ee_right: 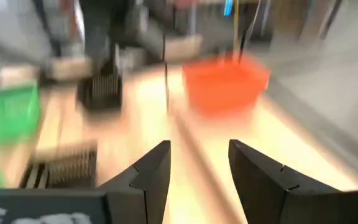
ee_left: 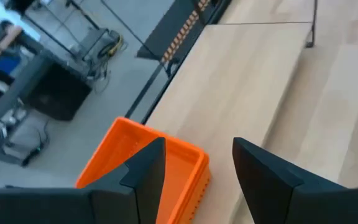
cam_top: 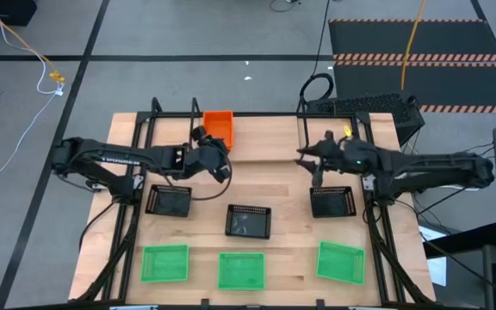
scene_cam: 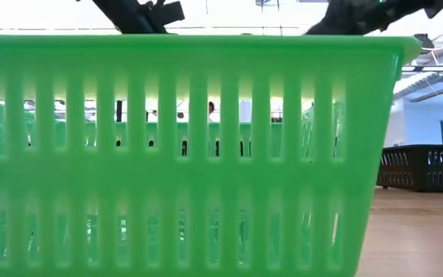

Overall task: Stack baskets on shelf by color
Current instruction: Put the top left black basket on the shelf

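Both grippers had their fingers spread with nothing between them: the left gripper (cam_top: 216, 157) hovered just beside the orange basket (cam_top: 219, 127) on the shelf (cam_top: 155, 110), the right gripper (cam_top: 310, 157) above bare table (cam_top: 274, 172). Three black baskets (cam_top: 249, 220) and three green baskets (cam_top: 242, 269) lay in rows nearer the front.

Open lane: bare wood lying between black baskets (cam_top: 249, 220) and shelf (cam_top: 231, 116) | Obstacles: orange basket (cam_top: 219, 127) occupying back edge; green baskets (cam_top: 242, 269) lining front
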{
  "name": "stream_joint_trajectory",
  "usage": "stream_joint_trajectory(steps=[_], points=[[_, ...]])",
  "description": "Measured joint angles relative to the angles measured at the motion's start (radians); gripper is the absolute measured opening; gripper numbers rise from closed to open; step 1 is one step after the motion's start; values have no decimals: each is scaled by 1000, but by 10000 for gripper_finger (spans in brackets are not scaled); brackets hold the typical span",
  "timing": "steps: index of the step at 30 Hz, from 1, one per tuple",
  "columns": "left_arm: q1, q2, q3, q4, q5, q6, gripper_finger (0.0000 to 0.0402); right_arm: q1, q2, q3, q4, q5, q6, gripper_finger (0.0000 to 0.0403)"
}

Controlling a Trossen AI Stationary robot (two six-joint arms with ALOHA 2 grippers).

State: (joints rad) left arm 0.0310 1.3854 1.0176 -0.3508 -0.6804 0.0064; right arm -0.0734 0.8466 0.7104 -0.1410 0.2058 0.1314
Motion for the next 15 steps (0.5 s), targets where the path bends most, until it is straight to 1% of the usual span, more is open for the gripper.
stream_joint_trajectory(steps=[2,4,6,10,13,15], points=[[5,4,-1,-16,2,-8,188,29,34,83,-197,-27,41,155],[4,3,-2,-2,3,-15,188,63,73,144,-301,-59,78,155],[1,3,-2,19,2,-35,188,102,116,169,-360,-80,110,155],[-37,3,-2,13,2,-79,188,181,201,168,-439,-81,180,155],[-83,2,-2,-21,2,-84,188,240,273,165,-569,-86,252,155],[-117,-2,-2,-59,-3,-86,188,280,313,164,-603,-125,285,155]])
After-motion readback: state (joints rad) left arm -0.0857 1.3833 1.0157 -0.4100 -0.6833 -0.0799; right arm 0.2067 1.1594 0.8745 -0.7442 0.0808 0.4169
